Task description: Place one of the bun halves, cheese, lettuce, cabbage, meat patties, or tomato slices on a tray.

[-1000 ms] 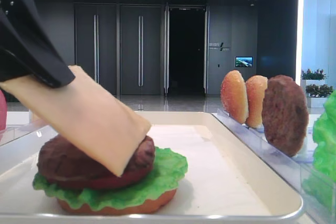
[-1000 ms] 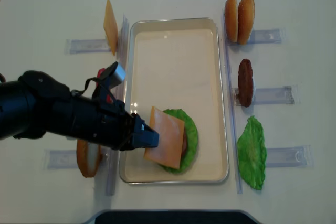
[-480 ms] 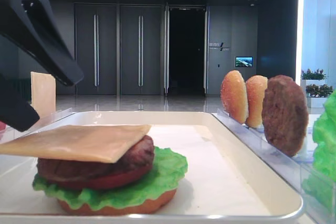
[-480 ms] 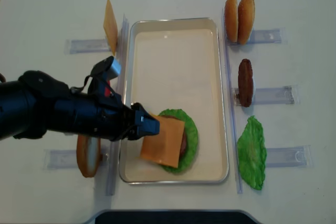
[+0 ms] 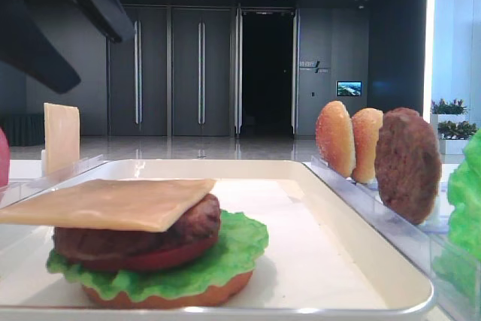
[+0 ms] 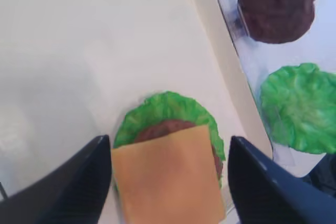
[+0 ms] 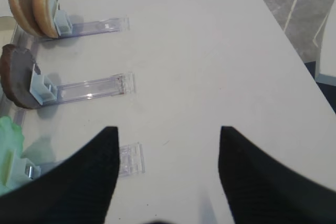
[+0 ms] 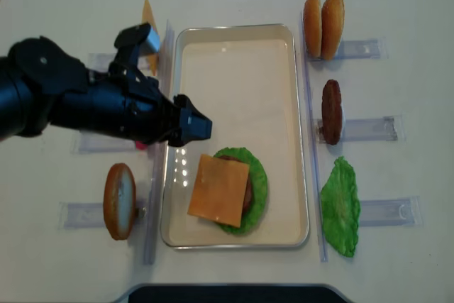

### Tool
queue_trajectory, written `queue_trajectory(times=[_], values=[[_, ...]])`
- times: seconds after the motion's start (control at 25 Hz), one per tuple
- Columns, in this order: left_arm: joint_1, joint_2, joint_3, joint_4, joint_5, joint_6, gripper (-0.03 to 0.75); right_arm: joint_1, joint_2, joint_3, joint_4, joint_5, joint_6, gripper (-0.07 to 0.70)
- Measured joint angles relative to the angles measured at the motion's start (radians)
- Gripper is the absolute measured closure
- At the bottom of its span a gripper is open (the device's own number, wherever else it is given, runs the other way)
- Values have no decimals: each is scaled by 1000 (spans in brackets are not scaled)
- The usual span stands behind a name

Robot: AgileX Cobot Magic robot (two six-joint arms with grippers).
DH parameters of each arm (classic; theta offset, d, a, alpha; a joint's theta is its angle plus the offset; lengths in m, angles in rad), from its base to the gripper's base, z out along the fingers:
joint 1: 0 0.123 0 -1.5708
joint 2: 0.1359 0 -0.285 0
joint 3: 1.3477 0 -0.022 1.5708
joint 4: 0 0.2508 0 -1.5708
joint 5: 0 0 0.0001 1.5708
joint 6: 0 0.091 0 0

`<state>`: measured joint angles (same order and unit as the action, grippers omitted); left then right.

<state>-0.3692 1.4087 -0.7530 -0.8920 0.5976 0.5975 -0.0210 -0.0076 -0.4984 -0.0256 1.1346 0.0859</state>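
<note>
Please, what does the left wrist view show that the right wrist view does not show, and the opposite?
Only the left wrist view shows the cheese lying on the stacked patty and lettuce in the tray, between the open left gripper fingers. Only the right wrist view shows the bun halves and the open right gripper. Both show the racked meat patty and the loose lettuce leaf.

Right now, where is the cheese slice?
In the overhead view the cheese lies flat on the meat patty and lettuce, at the tray's near end.
</note>
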Motion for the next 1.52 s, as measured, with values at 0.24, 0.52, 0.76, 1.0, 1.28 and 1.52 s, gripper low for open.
queue_trajectory(times=[0.24,0.52,0.76,1.0,1.28,1.52], values=[[106,-21,-135,230,88,-156,190,0,0,0,0,0,0,204],[273,-63,-221,527,223,-301,189,0,0,0,0,0,0,204],[366,-99,-242,787,330,-490,189,0,0,0,0,0,0,204],[380,-117,-243,1001,457,-641,189,0,0,0,0,0,0,204],[376,-168,-179,1021,497,-663,190,0,0,0,0,0,0,204],[333,-336,-16,1012,506,-665,190,0,0,0,0,0,1,206]])
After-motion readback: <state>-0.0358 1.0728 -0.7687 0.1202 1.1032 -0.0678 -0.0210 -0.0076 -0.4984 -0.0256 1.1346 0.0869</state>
